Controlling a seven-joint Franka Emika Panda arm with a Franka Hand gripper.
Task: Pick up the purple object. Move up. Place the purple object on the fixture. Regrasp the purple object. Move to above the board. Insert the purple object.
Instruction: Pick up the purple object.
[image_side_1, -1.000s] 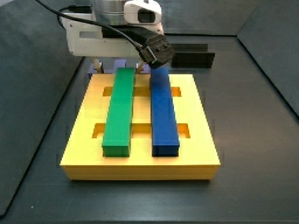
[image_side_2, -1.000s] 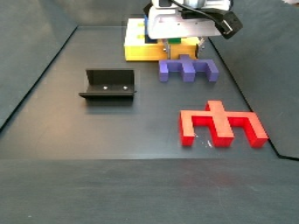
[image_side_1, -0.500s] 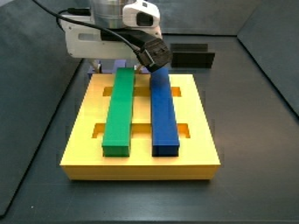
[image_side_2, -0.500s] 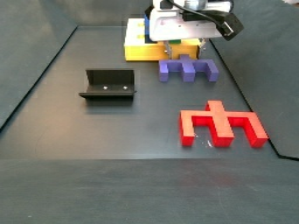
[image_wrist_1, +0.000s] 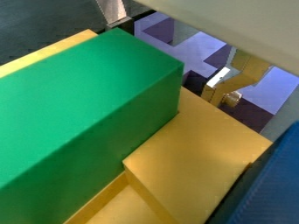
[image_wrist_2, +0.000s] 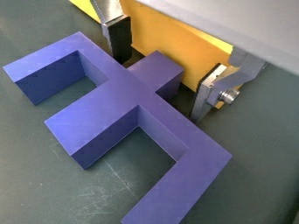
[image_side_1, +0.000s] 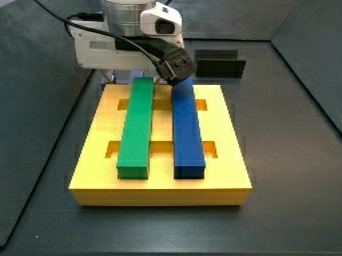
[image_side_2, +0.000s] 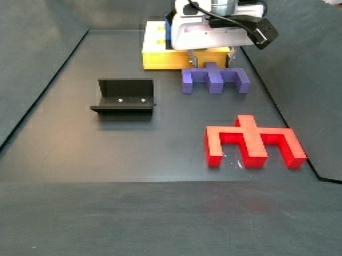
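Note:
The purple object (image_side_2: 217, 80), a three-pronged comb shape, lies flat on the dark floor just in front of the yellow board (image_side_2: 158, 58). It also shows in both wrist views (image_wrist_2: 105, 105) (image_wrist_1: 193, 51). My gripper (image_wrist_2: 159, 85) is low over it, open, with one finger (image_wrist_2: 114, 39) on each side of its single stem; small gaps show on both sides. In a side view the gripper (image_side_2: 215, 62) stands right above the piece. The black fixture (image_side_2: 123, 97) stands apart on the floor and is empty. The board (image_side_1: 160, 182) bears a green bar (image_side_1: 136, 125) and a blue bar (image_side_1: 187, 130).
A red block (image_side_2: 254, 142) of like shape lies on the floor nearer the front. The board's end stands right behind the fingers (image_wrist_2: 176, 39). Dark walls enclose the floor. In a side view the fixture (image_side_1: 221, 66) is behind the board.
The gripper has come down slightly over the purple object. The purple object and everything else have stayed in place.

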